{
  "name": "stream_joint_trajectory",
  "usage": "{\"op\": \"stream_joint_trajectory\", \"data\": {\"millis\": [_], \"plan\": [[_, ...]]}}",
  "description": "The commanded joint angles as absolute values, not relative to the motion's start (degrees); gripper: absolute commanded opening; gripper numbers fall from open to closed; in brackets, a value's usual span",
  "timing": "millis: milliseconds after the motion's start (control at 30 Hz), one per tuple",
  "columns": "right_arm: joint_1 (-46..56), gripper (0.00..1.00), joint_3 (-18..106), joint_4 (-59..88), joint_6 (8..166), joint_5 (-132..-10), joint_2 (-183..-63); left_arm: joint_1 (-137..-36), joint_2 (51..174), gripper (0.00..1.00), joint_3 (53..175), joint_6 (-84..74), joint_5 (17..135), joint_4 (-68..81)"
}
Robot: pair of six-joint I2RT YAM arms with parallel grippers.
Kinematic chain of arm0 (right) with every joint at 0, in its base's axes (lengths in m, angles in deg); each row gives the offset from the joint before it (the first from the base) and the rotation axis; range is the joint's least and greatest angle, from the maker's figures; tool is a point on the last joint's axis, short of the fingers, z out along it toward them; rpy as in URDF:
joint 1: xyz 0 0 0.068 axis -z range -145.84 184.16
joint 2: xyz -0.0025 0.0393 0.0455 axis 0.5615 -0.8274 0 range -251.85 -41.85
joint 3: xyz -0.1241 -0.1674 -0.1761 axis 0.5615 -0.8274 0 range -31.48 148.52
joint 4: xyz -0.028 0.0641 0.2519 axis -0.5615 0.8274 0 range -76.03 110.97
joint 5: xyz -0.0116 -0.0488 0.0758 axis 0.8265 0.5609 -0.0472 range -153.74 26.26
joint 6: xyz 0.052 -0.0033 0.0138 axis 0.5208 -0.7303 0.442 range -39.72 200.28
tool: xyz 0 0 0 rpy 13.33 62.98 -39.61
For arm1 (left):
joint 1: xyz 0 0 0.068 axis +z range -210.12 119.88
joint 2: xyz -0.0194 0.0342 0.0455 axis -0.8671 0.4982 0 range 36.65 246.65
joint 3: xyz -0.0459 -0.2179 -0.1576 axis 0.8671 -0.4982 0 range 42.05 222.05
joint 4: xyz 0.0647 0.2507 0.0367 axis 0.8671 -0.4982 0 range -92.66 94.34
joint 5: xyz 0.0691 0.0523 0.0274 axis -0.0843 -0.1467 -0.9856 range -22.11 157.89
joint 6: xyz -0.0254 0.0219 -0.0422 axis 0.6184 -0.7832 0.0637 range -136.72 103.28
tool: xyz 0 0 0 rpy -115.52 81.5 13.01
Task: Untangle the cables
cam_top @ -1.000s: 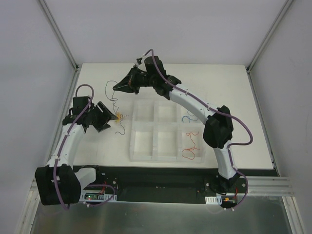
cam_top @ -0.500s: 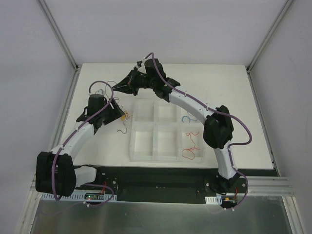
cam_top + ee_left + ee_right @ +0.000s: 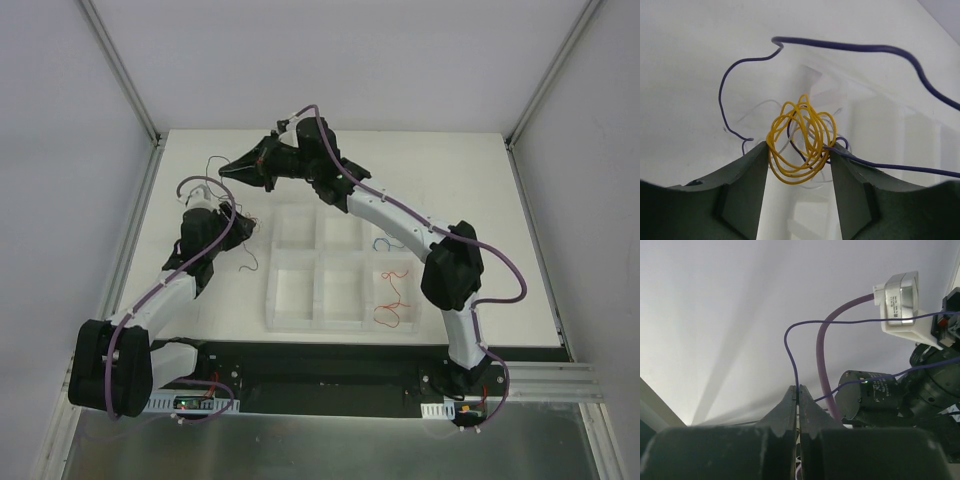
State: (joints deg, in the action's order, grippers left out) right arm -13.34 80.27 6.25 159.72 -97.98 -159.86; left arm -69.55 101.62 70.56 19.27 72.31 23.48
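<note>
Bench (image 3: 480, 200): white. A clear six-compartment tray (image 3: 268, 290) is set at its middle. One red wire (image 3: 392, 300) and one blue wire (image 3: 388, 240) are seen in separate right-hand compartments, so part of the sorting is judged done.

Both arms are reached to the tray's far-left corner. The rest of the cables (image 3: 245, 250) is found there, at the left arm's tip.

Left end effector (image 3: 800, 150): jaws are set partway in. The yellow coil (image 3: 813, 131) is bracketed between the pads and touched on both sides. A light pinch is judged.

Right end effector (image 3: 798, 388): closed fully. The purple wire (image 3: 791, 362) is nipped at the very tips and held raised, beyond the left arm.

In the left wrist view the purple wire (image 3: 855, 47) is seen threaded through the yellow coil, with pale strands mixed in.

Step in hand: the purple wire is to be drawn out while the coil is anchored.

- The pinch on the coil should be firmed before any pull. Otherwise the whole tangle is likely to be lifted.
- The pull should be made slowly, along the wire's own line and away from the coil.
- The loops should be watched. If they are seen to cinch, tension should be eased and the wire regripped nearer the coil.
- A tip-only hold on so thin a wire is judged prone to slip.
</note>
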Motion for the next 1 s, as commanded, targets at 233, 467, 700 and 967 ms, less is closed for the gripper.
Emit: {"op": "stream_joint_trajectory", "data": {"millis": [233,467,700,967], "plan": [[-15.58,0.00,91.54,5.79,163.52,-95.82,-155.31,-67.60,111.26,0.19,79.32,22.30,62.60,4.61],[-15.15,0.00,113.18,10.37,159.47,-90.91,-159.97,-64.43,110.48,0.20,74.13,25.39,66.91,0.56],[-13.13,0.00,111.08,9.84,151.30,-86.68,-153.91,-62.67,110.13,0.29,73.60,23.80,69.73,-2.07],[-11.45,0.01,112.31,9.93,150.77,-86.68,-153.03,-61.09,111.79,0.52,73.51,22.75,71.05,-3.22]]}}
